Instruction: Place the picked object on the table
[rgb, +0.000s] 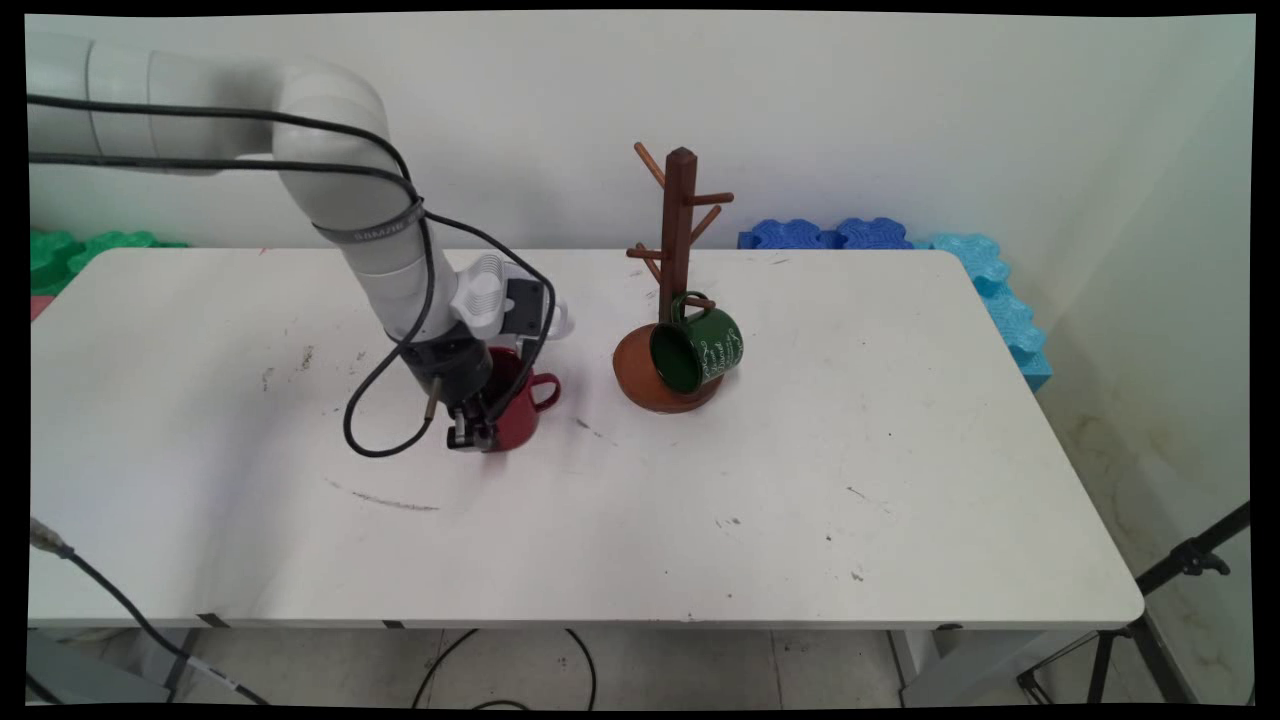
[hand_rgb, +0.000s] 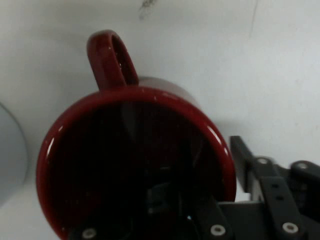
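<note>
Black two-finger tool (rgb: 472, 432) is lowered over a glossy dark red ceramic mug (rgb: 520, 408) standing upright on the white tabletop (rgb: 700, 500), left of centre. One finger (hand_rgb: 245, 160) lies outside the mug's rim, the other inside; they are open and do not clamp the wall. The mug's handle points right. Well to its right, a brown wooden mug tree (rgb: 677, 270) stands, with a dark green enamel mug (rgb: 697, 350) hanging from a lower peg.
</note>
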